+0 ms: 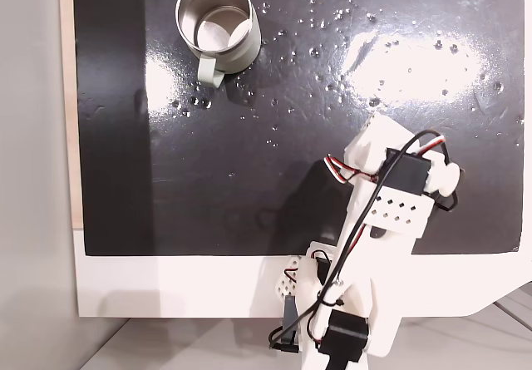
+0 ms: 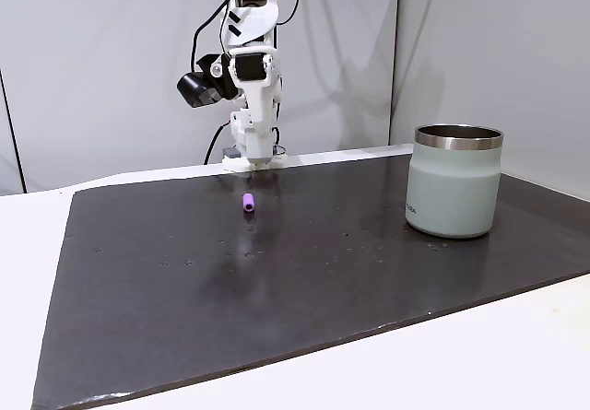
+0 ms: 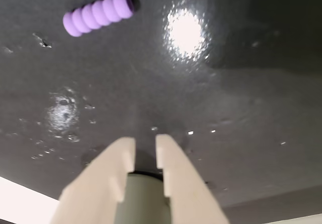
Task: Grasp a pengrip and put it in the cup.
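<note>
The gripper (image 3: pixel 145 151), its fingers nearly closed and empty, hangs near the pengrip (image 3: pixel 98 13) on the dark mat (image 2: pixel 323 272). The reach seems in hand; next, it must open over the pengrip, well apart from the cup (image 2: pixel 454 181).

surface: white table (image 2: pixel 516 355) – glossy black mat (image 2: pixel 304 272) on top
on mat: pengrip (image 2: pixel 249 204) – lying; cup (image 2: pixel 454 181) – upright

You see the pengrip (image 3: pixel 98 13), a short lilac ribbed tube, lying on its side on the dark surface (image 2: pixel 323 272), well apart from the cup (image 2: pixel 454 181), a pale grey-green mug with a shiny steel lining and side handle, which stands upright and empty.
</note>
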